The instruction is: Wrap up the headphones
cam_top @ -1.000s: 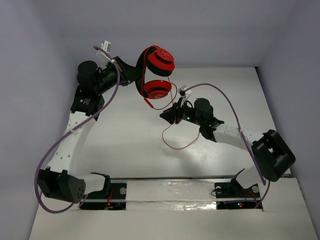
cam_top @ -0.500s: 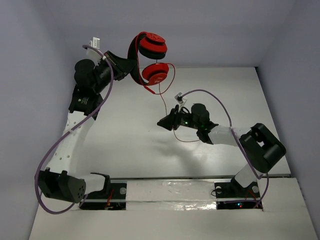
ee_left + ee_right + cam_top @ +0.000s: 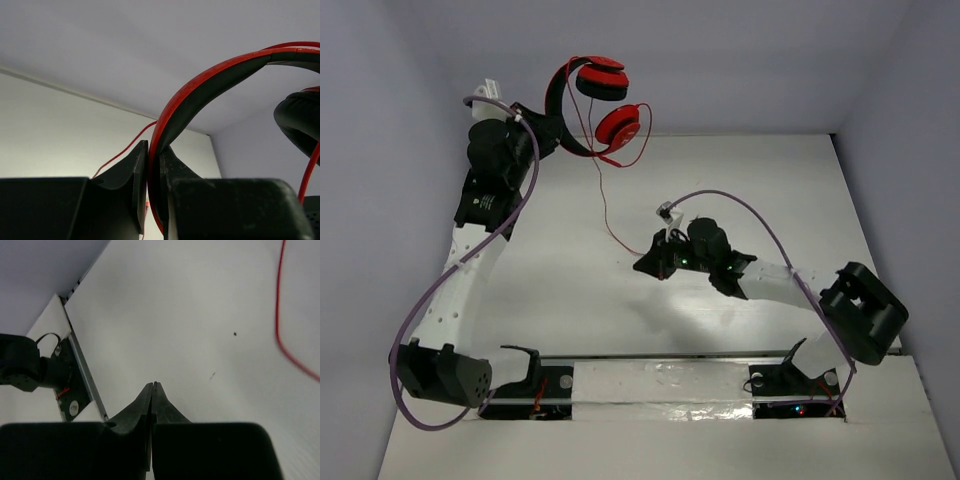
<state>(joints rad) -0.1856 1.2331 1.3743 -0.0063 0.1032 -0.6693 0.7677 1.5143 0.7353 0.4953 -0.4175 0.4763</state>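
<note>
The red headphones hang in the air at the back left, their black-and-red headband pinched edge-on between the jaws of my left gripper, which is shut on it. One dark ear cup shows at the right of the left wrist view. The thin red cable drops from the cups toward my right gripper, low over the middle of the table. In the right wrist view the right gripper is shut with nothing visible between its tips, and the cable curves past on the right.
Thick purple robot cables loop along both arms. The arm bases and their mounting plate sit at the near edge, and the left base shows in the right wrist view. Pale walls enclose the white table.
My left arm has swung the headphones back and to the left. The cable's loose loop has come off the table and pulled straighter. My right gripper has moved down and toward the near edge and closed.
</note>
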